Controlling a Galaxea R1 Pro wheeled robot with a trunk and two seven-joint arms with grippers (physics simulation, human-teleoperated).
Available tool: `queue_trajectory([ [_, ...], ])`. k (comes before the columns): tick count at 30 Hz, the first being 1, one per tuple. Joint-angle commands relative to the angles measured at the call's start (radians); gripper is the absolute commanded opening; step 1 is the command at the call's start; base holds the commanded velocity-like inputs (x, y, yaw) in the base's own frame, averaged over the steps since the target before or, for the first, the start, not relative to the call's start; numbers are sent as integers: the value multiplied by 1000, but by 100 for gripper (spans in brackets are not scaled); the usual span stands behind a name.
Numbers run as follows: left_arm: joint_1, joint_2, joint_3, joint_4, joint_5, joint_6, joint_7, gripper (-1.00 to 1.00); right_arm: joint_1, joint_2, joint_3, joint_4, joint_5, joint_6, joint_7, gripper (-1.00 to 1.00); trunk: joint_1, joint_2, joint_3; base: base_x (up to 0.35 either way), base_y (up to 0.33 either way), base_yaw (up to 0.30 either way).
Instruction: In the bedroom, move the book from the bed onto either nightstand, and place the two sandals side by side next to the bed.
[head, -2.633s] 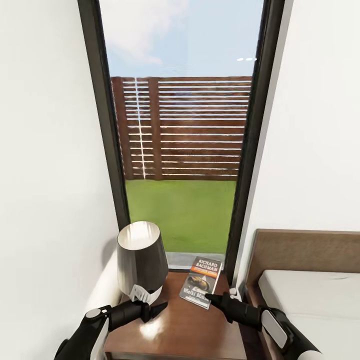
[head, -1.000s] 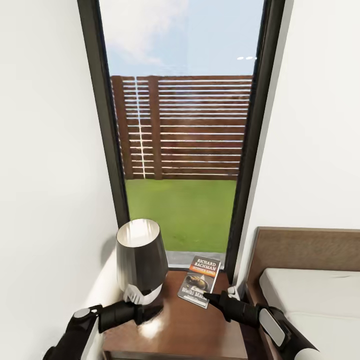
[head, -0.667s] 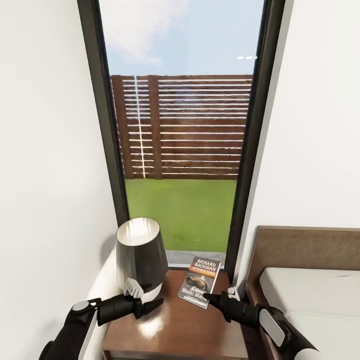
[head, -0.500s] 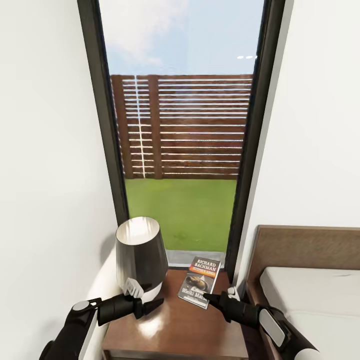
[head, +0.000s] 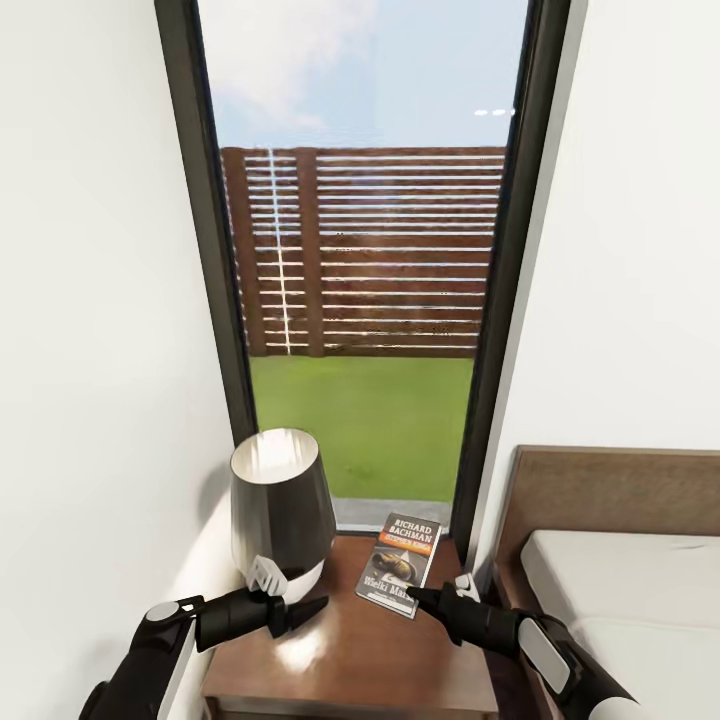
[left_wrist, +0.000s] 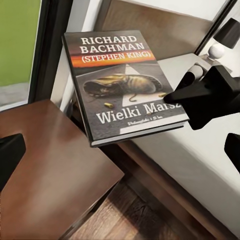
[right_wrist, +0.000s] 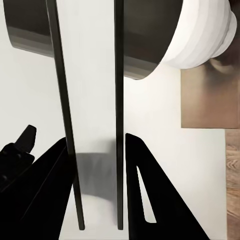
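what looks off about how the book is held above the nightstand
The book is held askew above the nightstand, with the right gripper at its corner.

A tall black-framed window (head: 365, 250) stands between plain white walls (head: 100, 300), showing a slatted brown fence (head: 370, 255), green lawn (head: 370, 425) and pale blue sky. Daylight gleams on the glossy dark-brown tabletop just under the fingers. A lamp (head: 282, 515) with a dark shade and white base stands just beyond the left fingers.
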Motion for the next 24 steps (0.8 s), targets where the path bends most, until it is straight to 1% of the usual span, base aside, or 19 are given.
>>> queue_trajectory([
  [1, -1, -2, 4, -2, -6, 11, -8, 100, -1, -1, 5, 0, -9, 5, 0, -100, 4, -8, -4, 0, 0, 0],
  [24, -1, -2, 4, 0, -6, 12, -7, 100, -1, -1, 5, 0, -9, 5, 0, -100, 92, -169, -77, 0, 0, 0],
])
